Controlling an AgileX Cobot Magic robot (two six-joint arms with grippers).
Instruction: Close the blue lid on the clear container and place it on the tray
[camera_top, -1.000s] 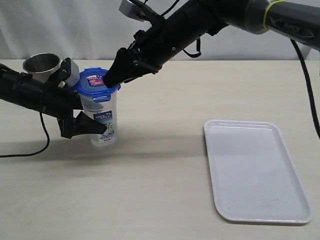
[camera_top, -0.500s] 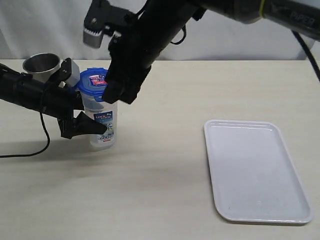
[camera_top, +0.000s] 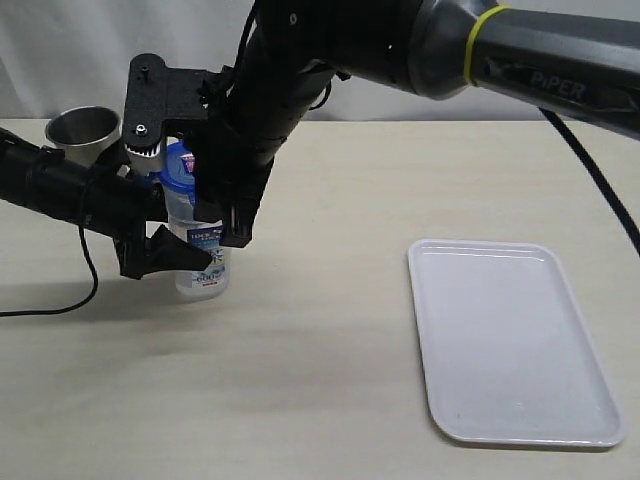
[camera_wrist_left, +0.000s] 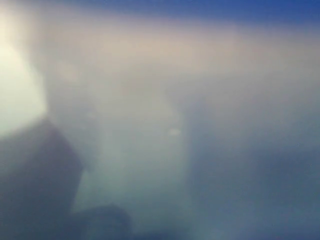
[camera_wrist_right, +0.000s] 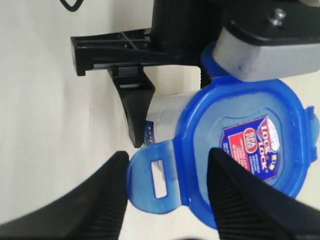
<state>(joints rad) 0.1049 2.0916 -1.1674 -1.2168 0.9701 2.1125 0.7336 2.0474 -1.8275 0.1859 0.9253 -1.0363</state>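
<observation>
Container (camera_top: 200, 282) is found upright on the desk (camera_top: 300, 400), at the left of the exterior view, with the lid (camera_top: 178, 165) seated on its mouth. The left arm (camera_top: 60, 190) is extended from the left edge, and the left jaws are closed on the container's lower body at the label. In the right wrist view one black finger (camera_wrist_right: 134, 107) of that pair is seen pressed against the clear wall.

The right arm (camera_top: 330, 50) is reached across the middle and is held directly over the lid. The right jaws are spread apart and pointed downward. Seen from above, one tab (camera_wrist_right: 152, 182) is flared outward from the lid's rim and lies between the two ribbed fingers (camera_wrist_right: 105, 200), neither of which is seen touching it. A sticker (camera_wrist_right: 250, 150) is noted at the lid's centre. Whether the remaining tabs are latched cannot be told.

The left wrist view is blurred throughout and nothing can be read from it.

A steel cup (camera_top: 82, 125) is stood behind the left arm. The tray (camera_top: 510, 340) is laid flat at the right, well apart from the container.
</observation>
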